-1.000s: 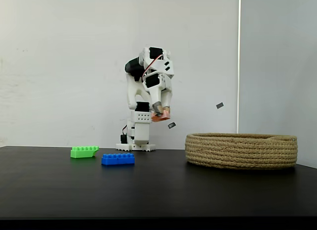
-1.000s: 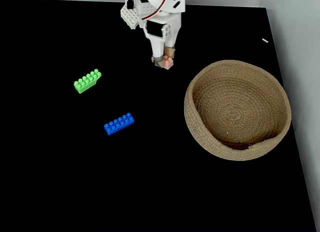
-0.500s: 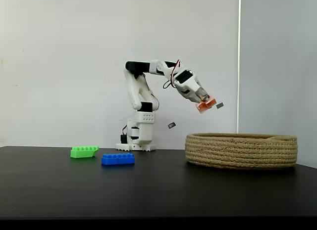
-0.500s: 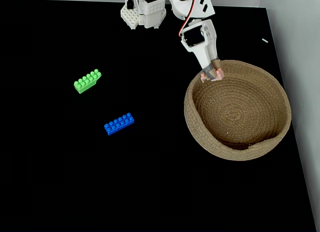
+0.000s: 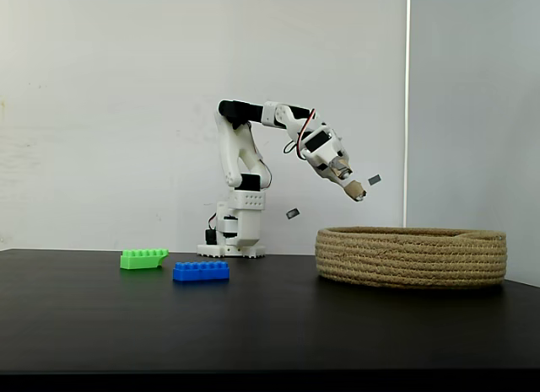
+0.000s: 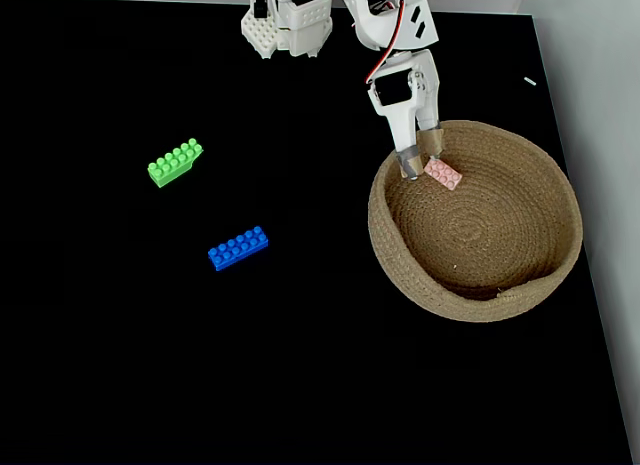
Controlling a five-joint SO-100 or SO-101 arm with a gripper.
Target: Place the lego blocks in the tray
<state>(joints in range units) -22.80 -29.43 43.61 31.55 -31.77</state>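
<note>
Half a second ago: pink brick clamped in the gripper at the basket's near rim; now released, lying studs-up on the basket floor in the top-down fixed view, pink brick (image 6: 442, 173) just beside the fingertips and apparently apart from them, though contact at its upper-left corner cannot be ruled out. Hence one of three delivered, by the look of it; two left to fetch.

Gripper (image 6: 420, 153) parted moderately, holding nothing; in the side-on fixed view the gripper (image 5: 354, 188) hangs tilted downward above the basket's left part, well clear of the rim, with no orange-pink showing between the fingers as there was a moment back. Arm reach little changed since then; wrist dipped slightly lower.

Basket (image 6: 556, 245) unmoved on the black table (image 6: 120, 365), at right in both fixed views; same basket (image 5: 413, 261) side-on, wall hiding the dropped brick from that angle.

Green brick (image 6: 175, 162) and blue brick (image 6: 238, 248) exactly where they lay a second ago, well apart from the basket on the table's left; side-on, green brick (image 5: 143, 259) just behind and left of blue brick (image 5: 201, 271), not touching so far as can be told.

Likely next: lift clear of the rim, swing back left, take the blue or the green.
</note>
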